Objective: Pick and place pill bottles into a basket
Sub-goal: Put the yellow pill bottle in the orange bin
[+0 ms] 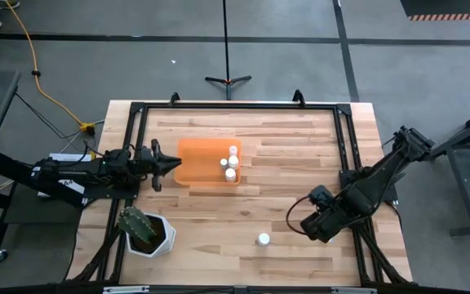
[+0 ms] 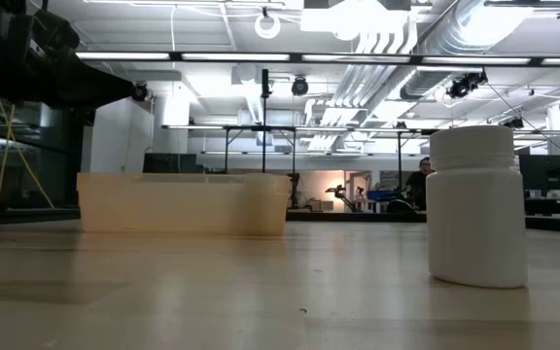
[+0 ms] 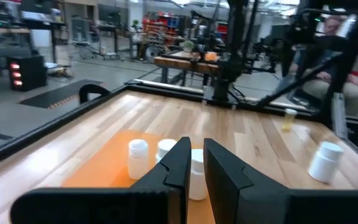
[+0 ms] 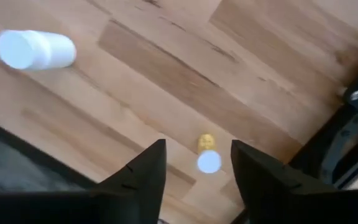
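Note:
The orange basket (image 1: pixel 201 171) lies at the table's middle left and also shows in the low view (image 2: pixel 183 204). Four white pill bottles (image 1: pixel 230 162) stand upright in its right end; they also show in the left wrist view (image 3: pixel 138 155). One white bottle (image 1: pixel 263 239) stands on the table near the front edge (image 2: pixel 477 209) (image 4: pixel 36 50). A small yellowish bottle (image 4: pixel 207 155) stands on the table below my right gripper (image 4: pixel 194 165), which is open, points down and hangs above it without touching. My left gripper (image 1: pixel 174 163) is slightly open and empty at the basket's left edge (image 3: pixel 196 165).
A white angular pot with a green cactus (image 1: pixel 145 231) stands at the front left corner. A black frame (image 1: pixel 345 155) runs along the table's edges. A person (image 3: pixel 337 50) sits beyond the table's right side.

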Robot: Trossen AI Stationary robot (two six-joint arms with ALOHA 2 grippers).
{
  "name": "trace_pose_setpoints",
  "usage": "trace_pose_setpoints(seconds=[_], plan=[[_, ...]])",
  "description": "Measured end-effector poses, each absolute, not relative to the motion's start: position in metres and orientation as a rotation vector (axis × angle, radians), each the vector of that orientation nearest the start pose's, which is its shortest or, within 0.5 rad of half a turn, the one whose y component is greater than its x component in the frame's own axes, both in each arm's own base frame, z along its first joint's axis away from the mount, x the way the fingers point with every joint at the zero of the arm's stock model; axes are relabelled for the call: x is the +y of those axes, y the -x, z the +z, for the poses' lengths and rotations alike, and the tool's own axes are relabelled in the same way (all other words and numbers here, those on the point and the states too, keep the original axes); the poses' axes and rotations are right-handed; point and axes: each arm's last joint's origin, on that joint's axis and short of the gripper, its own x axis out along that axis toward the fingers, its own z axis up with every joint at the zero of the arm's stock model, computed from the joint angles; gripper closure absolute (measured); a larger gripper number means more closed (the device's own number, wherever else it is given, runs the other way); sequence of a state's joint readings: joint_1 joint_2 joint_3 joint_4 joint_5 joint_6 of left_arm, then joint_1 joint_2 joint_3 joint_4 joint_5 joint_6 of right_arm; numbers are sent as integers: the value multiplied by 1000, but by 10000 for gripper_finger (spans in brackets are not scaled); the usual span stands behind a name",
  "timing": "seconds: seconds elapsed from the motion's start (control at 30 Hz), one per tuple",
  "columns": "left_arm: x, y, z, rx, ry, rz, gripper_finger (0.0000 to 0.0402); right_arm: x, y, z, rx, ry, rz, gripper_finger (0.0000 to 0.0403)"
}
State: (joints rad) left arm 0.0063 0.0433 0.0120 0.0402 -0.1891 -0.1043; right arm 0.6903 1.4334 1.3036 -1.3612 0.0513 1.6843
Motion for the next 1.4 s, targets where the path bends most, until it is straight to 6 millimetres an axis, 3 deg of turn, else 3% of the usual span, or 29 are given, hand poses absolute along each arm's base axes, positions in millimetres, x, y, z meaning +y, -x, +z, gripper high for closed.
trace_pose_setpoints(seconds=[0.3,0.47,0.63,1.0,1.17,1.4], plan=[[6,-99,168,-24,136,205,323,151,-180,280,1401,-696,-745,163],[6,-99,168,-23,137,205,323,159,-175,280,1404,-681,-704,169],[6,-99,168,-24,141,205,323,182,-169,276,1376,-706,-617,175],[6,-99,168,-25,141,209,323,230,-162,232,1465,-600,-661,178],[7,-99,168,-24,141,210,323,234,-166,221,1477,-562,-689,175],[7,-99,168,-24,141,209,323,228,-167,219,1480,-516,-750,178]])
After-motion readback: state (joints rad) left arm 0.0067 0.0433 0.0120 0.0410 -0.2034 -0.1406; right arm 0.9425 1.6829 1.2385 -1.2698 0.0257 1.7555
